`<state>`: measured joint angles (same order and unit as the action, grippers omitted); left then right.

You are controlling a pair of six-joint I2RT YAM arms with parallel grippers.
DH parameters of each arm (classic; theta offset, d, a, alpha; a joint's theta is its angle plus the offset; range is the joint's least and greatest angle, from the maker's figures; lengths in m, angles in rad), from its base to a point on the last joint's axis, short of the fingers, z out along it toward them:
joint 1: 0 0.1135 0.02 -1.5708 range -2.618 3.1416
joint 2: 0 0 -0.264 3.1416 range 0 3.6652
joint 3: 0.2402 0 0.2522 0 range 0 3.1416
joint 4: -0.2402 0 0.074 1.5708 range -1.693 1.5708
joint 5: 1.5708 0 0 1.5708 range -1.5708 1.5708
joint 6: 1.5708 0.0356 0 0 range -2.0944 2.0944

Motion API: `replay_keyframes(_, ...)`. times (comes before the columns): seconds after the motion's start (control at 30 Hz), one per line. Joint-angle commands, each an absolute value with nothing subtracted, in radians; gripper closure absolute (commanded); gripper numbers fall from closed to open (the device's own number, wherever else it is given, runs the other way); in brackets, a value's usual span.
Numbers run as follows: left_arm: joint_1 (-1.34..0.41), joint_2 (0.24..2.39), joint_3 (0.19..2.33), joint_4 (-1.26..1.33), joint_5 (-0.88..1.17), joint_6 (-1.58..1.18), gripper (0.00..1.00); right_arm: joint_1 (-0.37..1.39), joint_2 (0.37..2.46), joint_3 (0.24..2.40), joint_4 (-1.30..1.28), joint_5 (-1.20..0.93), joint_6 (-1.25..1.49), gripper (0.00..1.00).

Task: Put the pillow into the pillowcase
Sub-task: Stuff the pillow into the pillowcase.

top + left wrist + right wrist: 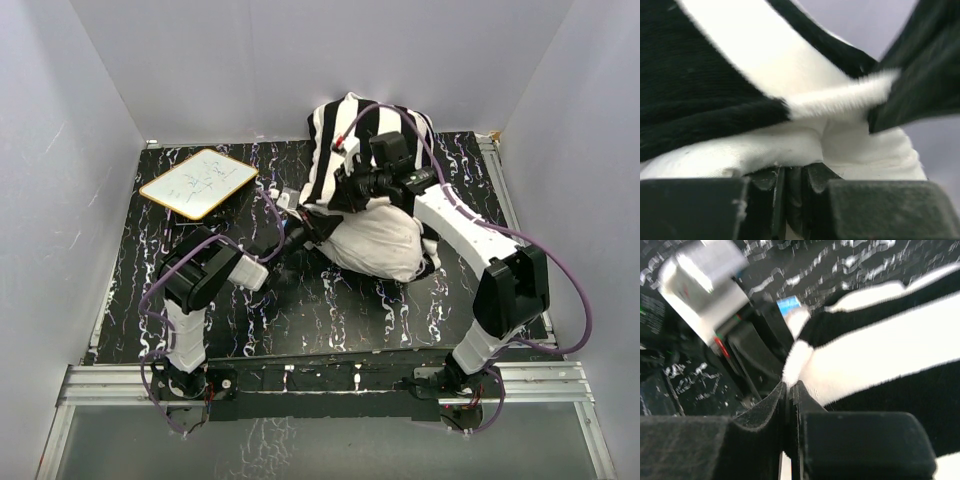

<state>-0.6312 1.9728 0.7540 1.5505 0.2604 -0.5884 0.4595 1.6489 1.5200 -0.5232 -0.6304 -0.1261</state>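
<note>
The white pillow [385, 248] lies in the middle of the table with its far part inside the black-and-white striped pillowcase [362, 135]. My left gripper [297, 232] is at the pillow's left end. In the left wrist view its jaws [792, 167] are shut on fabric at the pillowcase's edge [700, 100], with the smooth white pillow [865, 150] pressed against the tips. My right gripper [343, 190] is above the pillow at the case's opening. In the right wrist view it [790, 385] is shut on a white stripe of the pillowcase's hem [805, 360].
A small whiteboard [198, 182] lies at the far left of the black marbled table [330, 310]. Grey walls close in the back and both sides. The left arm's white and black wrist [705, 280] shows close by in the right wrist view.
</note>
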Motion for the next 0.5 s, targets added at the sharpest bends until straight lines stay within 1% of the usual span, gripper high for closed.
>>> replay_keyframes(0.0, -0.585, 1.915, 0.691, 1.4, -0.14, -0.607, 0.88, 0.482, 1.605, 1.396, -0.526, -0.666, -0.186, 0.92)
replay_keyframes(0.03, -0.584, 1.893, 0.681, 1.355, -0.146, -0.6, 0.83, 0.483, 1.611, 1.376, -0.528, -0.672, -0.205, 0.92)
replay_keyframes(0.1, -0.585, 1.853, 0.64, 1.332, -0.132, -0.576, 0.67, 0.482, 1.642, 1.402, -0.607, -0.732, -0.283, 0.92)
replay_keyframes(0.13, -0.586, 1.833, 0.603, 1.363, -0.109, -0.564, 0.59, 0.483, 1.656, 1.446, -0.669, -0.769, -0.34, 0.91)
replay_keyframes(0.17, -0.585, 1.809, 0.564, 1.4, -0.082, -0.55, 0.51, 0.483, 1.662, 1.495, -0.732, -0.801, -0.398, 0.81)
replay_keyframes(0.23, -0.577, 1.737, 0.481, 1.429, 0.004, -0.548, 0.33, 0.475, 1.646, 1.596, -0.825, -0.85, -0.486, 0.54)
replay_keyframes(0.27, -0.566, 1.672, 0.447, 1.41, 0.063, -0.553, 0.28, 0.46, 1.621, 1.633, -0.835, -0.87, -0.504, 0.42)
replay_keyframes(0.3, -0.556, 1.619, 0.421, 1.373, 0.137, -0.554, 0.26, 0.443, 1.591, 1.65, -0.836, -0.891, -0.519, 0.3)
replay_keyframes(0.37, -0.544, 1.502, 0.396, 1.236, 0.266, -0.553, 0.25, 0.385, 1.525, 1.645, -0.813, -0.928, -0.522, 0.15)
replay_keyframes(0.4, -0.542, 1.439, 0.397, 1.13, 0.32, -0.534, 0.25, 0.348, 1.492, 1.628, -0.794, -0.949, -0.514, 0.11)
replay_keyframes(0.47, -0.543, 1.311, 0.411, 0.907, 0.393, -0.491, 0.25, 0.257, 1.421, 1.568, -0.748, -0.992, -0.486, 0.09)
